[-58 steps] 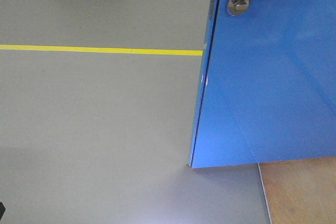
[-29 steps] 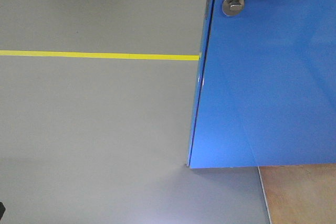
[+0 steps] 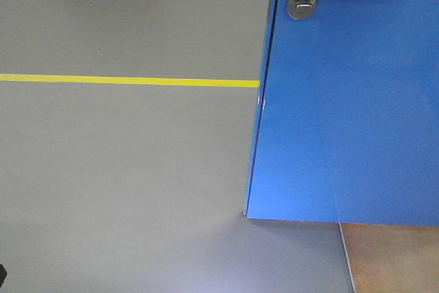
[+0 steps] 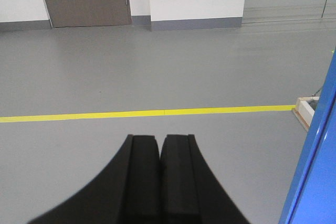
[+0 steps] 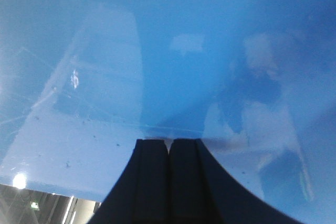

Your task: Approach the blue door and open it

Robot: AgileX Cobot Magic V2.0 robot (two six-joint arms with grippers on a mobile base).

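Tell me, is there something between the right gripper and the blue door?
Nothing visible. The right gripper, jaws closed, points straight at the blue door, whose glossy panel fills its view. Whether the tips touch the panel cannot be told.

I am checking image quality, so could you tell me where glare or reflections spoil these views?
Right wrist view: the blue door fills the frame with hazy mirror reflections above the shut right gripper. Front view: soft sheen on the door, bright patch on the floor. Left wrist view: even light, no glare.
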